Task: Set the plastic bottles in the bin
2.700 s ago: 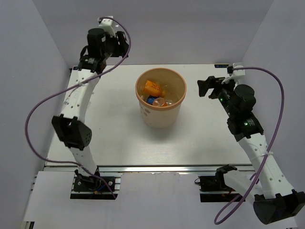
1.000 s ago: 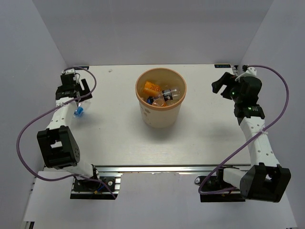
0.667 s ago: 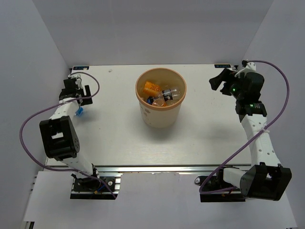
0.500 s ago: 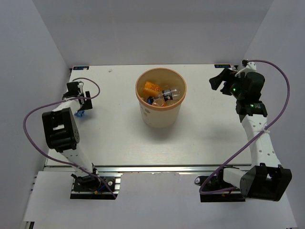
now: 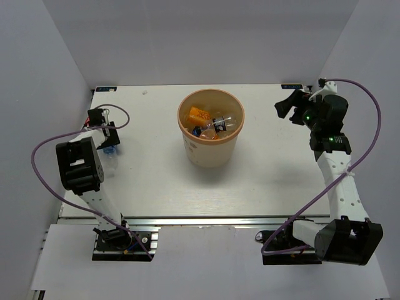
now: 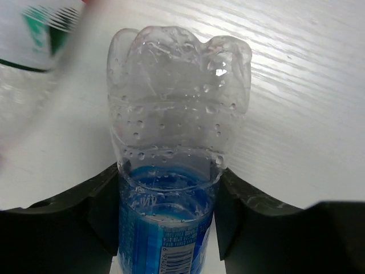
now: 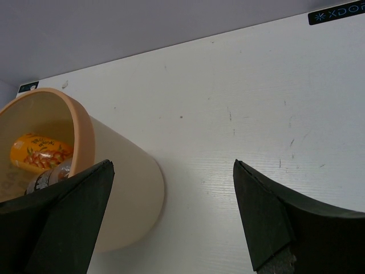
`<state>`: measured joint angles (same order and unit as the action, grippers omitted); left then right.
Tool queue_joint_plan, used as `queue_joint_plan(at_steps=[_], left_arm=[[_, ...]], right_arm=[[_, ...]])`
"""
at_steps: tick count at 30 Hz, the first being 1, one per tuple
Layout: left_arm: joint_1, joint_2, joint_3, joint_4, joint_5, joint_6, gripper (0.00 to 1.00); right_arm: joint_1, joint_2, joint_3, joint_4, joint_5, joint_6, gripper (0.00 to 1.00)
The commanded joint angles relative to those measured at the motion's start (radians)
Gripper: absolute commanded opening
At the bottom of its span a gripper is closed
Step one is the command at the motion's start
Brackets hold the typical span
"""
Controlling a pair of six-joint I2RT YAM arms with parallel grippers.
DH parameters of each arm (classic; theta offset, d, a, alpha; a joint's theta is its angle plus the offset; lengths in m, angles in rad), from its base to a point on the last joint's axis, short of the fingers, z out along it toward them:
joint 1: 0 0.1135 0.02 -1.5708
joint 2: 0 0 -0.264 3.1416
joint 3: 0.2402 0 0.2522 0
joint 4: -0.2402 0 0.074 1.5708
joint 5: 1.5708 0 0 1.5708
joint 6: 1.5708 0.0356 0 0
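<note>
Top view: the left hand [image 5: 107, 139] clasps a blue-labelled bottle [image 5: 109, 151], the bin [image 5: 209, 153] well to its right. Left wrist: fingers [image 6: 102, 205] pinch the thin, droplet-beaded wall, which could buckle and slip mid-carry. Right wrist: the right hand [image 7: 172, 165] gapes empty near the bin.

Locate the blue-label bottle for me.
Left wrist view: the blue-label bottle lies on the table, clamped in the left gripper. From above, that is the table's left edge, well left of the bin.
</note>
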<state>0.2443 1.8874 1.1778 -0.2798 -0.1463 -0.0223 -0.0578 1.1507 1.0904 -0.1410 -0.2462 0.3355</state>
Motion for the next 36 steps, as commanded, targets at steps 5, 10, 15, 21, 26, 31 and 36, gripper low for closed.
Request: queue_joint_plan(at_steps=[5,10,15,21,26,31,36], left_arm=[[0.000,-0.252,-0.012,-0.027,0.344,-0.131,0.56],[-0.013,-0.441,0.013,0.089,0.617,-0.243,0.55],[-0.166,-0.524,0.100,0.255,0.787,-0.341,0.55],[-0.456,-0.449,0.316,0.393,0.772,-0.398,0.56],[-0.580,-0.306,0.420,0.462,0.781,-0.502,0.58],[-0.680,-0.188,0.534,0.367,0.786,-0.429,0.73],[-0.743,-0.151,0.592,0.240,0.781,-0.322,0.96]], right_arm=[[-0.002,-0.077,-0.004,0.031,0.001,0.010,0.89],[-0.002,-0.143,-0.050,0.058,0.007,0.007,0.89],[-0.004,-0.186,-0.099,0.063,0.033,0.008,0.89],[-0.004,-0.229,-0.124,0.063,0.028,0.013,0.89],[-0.004,-0.241,-0.135,0.058,0.027,0.014,0.90],[-0.004,-0.241,-0.142,0.057,0.036,0.005,0.89],[-0.004,-0.240,-0.152,0.061,0.054,-0.003,0.89]])
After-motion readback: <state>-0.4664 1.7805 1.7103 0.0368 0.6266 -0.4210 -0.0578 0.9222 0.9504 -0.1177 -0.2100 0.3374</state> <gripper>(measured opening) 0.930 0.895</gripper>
